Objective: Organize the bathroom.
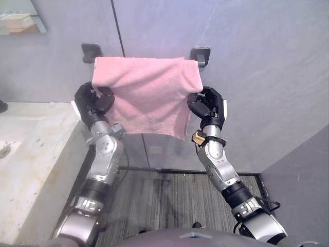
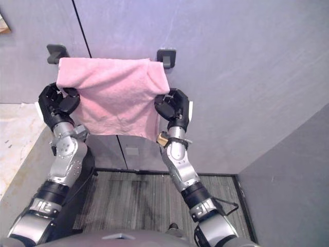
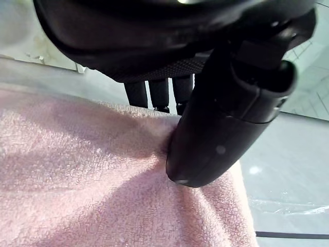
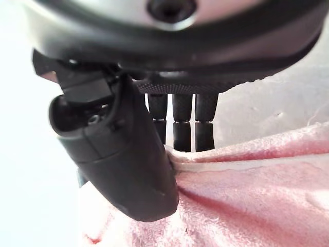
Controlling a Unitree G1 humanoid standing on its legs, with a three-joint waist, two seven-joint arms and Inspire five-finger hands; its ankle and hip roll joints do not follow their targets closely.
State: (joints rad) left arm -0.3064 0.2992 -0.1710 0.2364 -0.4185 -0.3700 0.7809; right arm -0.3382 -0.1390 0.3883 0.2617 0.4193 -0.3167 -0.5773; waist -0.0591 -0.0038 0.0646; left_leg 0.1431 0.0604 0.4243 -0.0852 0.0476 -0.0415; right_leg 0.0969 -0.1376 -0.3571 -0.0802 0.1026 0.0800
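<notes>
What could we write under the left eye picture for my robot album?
Both hands, left hand and right hand, pinch the pink towel draped over the wall rail.

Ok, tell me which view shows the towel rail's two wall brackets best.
The left eye view: both brackets show fully, the pink towel draped between them, pinched at its edges by the left hand and right hand. The right eye view shows them too, nearer its upper left. The wrist views show towel and thumbs.

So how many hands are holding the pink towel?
2. The left hand pinches the towel at its left edge, the right hand at its right edge.
</notes>
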